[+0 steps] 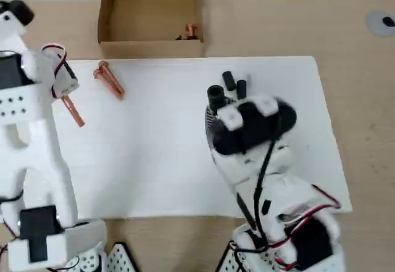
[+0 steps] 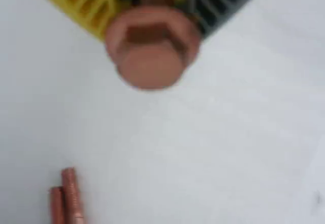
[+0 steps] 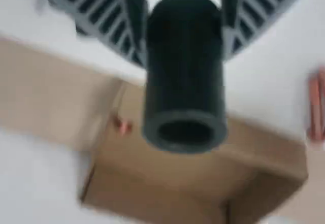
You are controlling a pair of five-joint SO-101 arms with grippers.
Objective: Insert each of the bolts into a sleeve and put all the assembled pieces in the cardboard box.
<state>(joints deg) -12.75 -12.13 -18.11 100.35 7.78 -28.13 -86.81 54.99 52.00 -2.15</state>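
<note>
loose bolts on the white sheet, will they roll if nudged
The loose bolts have round shanks, so they would probably roll, likely curving around their wider heads. They look like stiff metal, and the white sheet seems smooth, so they may slide too.

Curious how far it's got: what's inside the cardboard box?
A copper bolt with something dark beside it lies in one corner of the cardboard box; its near wall hides the floor just behind.
</note>
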